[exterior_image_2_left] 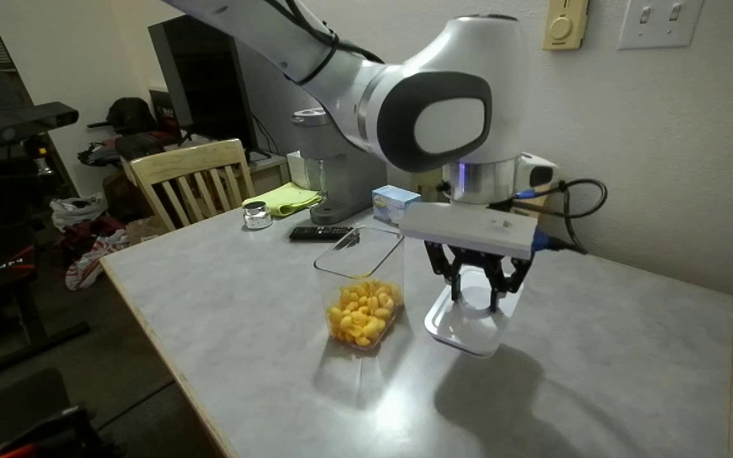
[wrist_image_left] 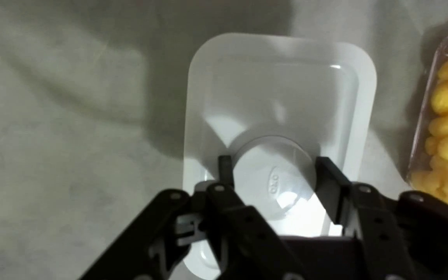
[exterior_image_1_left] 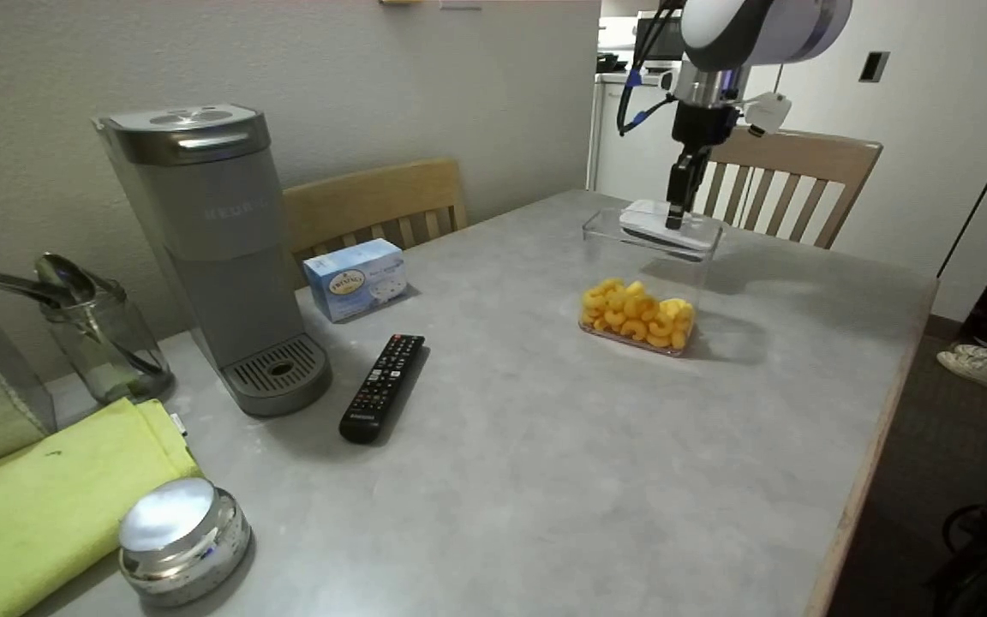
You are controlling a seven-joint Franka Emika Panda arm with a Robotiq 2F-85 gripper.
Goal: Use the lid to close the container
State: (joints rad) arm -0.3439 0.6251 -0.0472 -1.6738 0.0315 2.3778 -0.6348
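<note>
In an exterior view my arm (exterior_image_2_left: 427,105) reaches in from ten o'clock, wrist (exterior_image_2_left: 481,181) turned down, claw (exterior_image_2_left: 474,301) pointing to six. In the wrist view its fingers (wrist_image_left: 331,182) come in from seven and five, partly spread and gripping, though blur makes exact contact uncertain.

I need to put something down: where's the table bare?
Bare: between remote and container, and from silver jar to wooden edge. Crowded: around coffee maker and yellow cloth, and beside the container, where the gripper holds the lid.
</note>
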